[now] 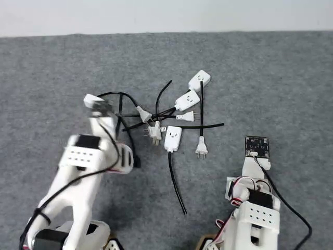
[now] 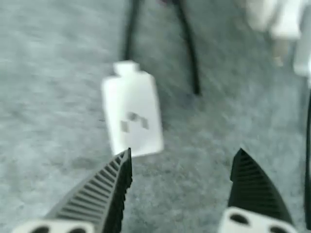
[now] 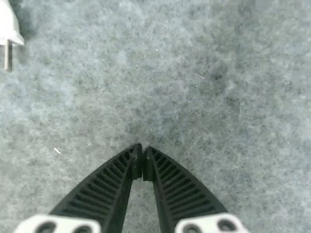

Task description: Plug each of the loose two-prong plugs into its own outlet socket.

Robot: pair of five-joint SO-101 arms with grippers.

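Note:
A white outlet socket (image 2: 132, 121) lies flat on the grey carpet just ahead of my left gripper (image 2: 183, 158), which is open with nothing between its fingers. In the high view that socket (image 1: 91, 99) is hidden under the left arm. Three more sockets (image 1: 199, 79) (image 1: 187, 100) (image 1: 173, 138) and loose two-prong plugs (image 1: 201, 148) (image 1: 186, 116) (image 1: 154, 131) lie mid-table. My right gripper (image 3: 143, 149) is shut over bare carpet, and a white plug (image 3: 8, 34) lies off to one side of it.
Black cables (image 1: 174, 182) cross and trail between the sockets and plugs. The right arm (image 1: 257, 147) stands at the front right, apart from the tangle. A pale wall (image 1: 166, 15) borders the carpet's far edge.

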